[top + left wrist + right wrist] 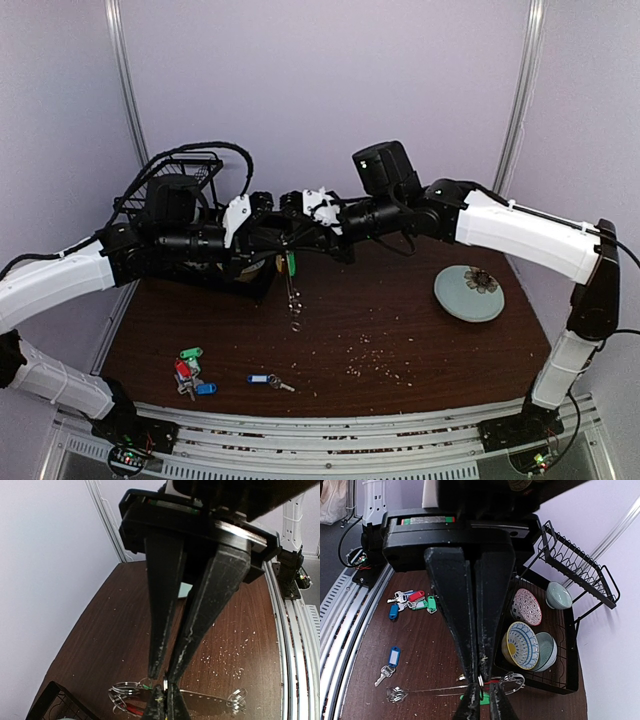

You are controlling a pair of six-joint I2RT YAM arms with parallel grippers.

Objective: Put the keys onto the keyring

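The scene was lit softly and evenly from above, and the walls (300, 80) were rendered with a pale lilac cast. Only faint, diffuse shadows were thrown on the dark table (400, 330), and a dull sheen was seen on it in the left wrist view. Small glints were caught on the keyring (294, 298). In the top view the upright posts (125, 90) were bowed by lens distortion. In both wrist views the black fingers (162, 605), close to the lens, were left slightly soft and underexposed, but their surface scuffs were still plainly seen.
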